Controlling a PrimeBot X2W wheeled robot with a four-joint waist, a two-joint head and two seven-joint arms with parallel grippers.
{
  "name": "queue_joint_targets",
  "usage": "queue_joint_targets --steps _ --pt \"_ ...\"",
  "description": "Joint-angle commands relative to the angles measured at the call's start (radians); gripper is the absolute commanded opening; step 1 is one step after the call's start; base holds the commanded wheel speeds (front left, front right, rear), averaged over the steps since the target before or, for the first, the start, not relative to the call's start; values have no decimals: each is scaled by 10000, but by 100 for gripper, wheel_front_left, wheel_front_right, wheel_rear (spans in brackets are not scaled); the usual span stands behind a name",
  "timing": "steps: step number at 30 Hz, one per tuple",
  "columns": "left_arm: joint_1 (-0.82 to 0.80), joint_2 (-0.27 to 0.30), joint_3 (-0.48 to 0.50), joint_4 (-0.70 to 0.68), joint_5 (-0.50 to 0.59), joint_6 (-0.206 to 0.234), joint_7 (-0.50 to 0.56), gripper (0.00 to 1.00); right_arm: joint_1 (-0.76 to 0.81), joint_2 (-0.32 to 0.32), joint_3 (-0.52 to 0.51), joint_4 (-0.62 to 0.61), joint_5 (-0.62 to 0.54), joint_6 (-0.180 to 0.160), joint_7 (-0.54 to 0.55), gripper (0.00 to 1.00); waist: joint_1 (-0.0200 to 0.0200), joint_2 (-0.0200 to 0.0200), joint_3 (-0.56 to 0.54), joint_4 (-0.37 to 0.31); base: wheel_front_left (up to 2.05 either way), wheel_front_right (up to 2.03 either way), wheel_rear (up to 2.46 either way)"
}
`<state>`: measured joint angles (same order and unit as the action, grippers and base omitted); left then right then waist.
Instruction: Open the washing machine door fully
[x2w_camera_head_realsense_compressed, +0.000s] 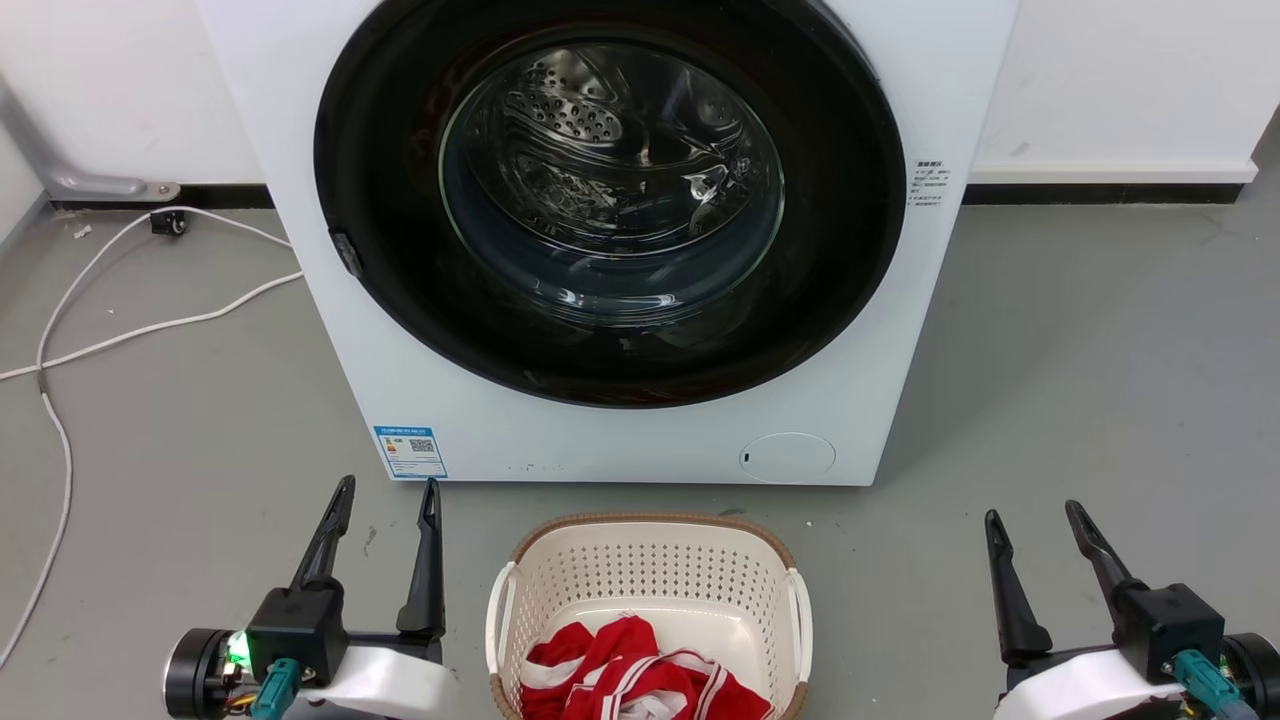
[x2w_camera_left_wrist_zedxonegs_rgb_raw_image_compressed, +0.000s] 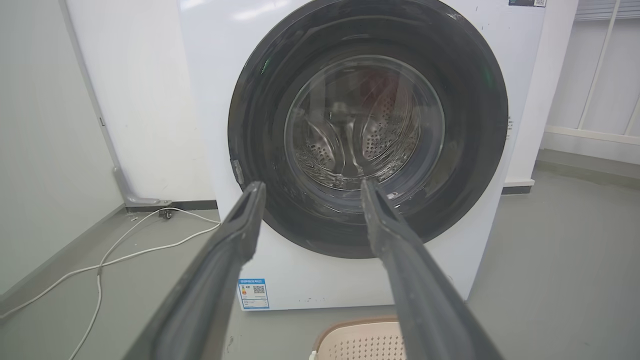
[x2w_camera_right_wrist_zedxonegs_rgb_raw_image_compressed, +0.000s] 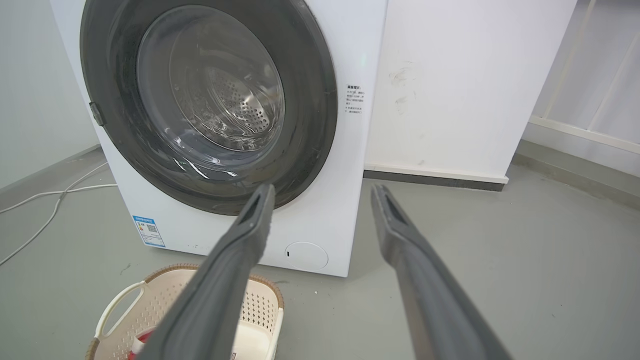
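Head view: washing machine door (x2w_camera_head_realsense_compressed: 610, 190) shut flush in the white machine (x2w_camera_head_realsense_compressed: 600, 440); left gripper (x2w_camera_head_realsense_compressed: 388, 485) and right gripper (x2w_camera_head_realsense_compressed: 1032, 512) hang low, spread wide, empty. Left wrist view: fingers (x2w_camera_left_wrist_zedxonegs_rgb_raw_image_compressed: 240, 225) bracket the door's lower left, likely the approach side. Right wrist view: door well apart.

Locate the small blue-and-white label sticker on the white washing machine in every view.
Head view: blue-and-white label sticker lower left, above the left gripper.
Left wrist view: sticker bottom, left of centre.
Right wrist view: sticker left, above the perforated cream basket.
Shared landmark: large round glossy black door.
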<state>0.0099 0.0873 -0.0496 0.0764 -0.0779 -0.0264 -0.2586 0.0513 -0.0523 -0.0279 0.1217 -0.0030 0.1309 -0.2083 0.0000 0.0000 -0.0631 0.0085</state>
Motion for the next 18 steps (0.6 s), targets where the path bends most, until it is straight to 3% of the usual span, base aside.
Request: queue_joint_targets --steps 1,13,14,15,16,18 --pt "76 -17 45 -24 158 -33 -80 100 136 34 8 -1 -195 -3 -47 100 0 0 -8 -7 0 0 0" --pt "126 -187 266 148 80 -127 -72 100 147 33 7 155 244 -5 26 100 0 0 -7 -61 0 0 0" --pt "126 -194 280 148 80 -132 -72 100 145 33 11 166 307 -3 36 69 0 0 -4 -63 0 0 0" --pt "127 -201 295 146 80 -141 -72 100 137 33 32 175 372 -3 34 25 0 0 1 -65 0 0 0" --pt "131 -207 312 146 80 -150 -72 100 131 33 57 189 422 -3 42 0 0 0 4 -66 0 0 0" --pt "138 -224 332 142 88 -149 -72 100 116 33 96 211 512 -5 56 0 0 0 14 -67 0 0 0"
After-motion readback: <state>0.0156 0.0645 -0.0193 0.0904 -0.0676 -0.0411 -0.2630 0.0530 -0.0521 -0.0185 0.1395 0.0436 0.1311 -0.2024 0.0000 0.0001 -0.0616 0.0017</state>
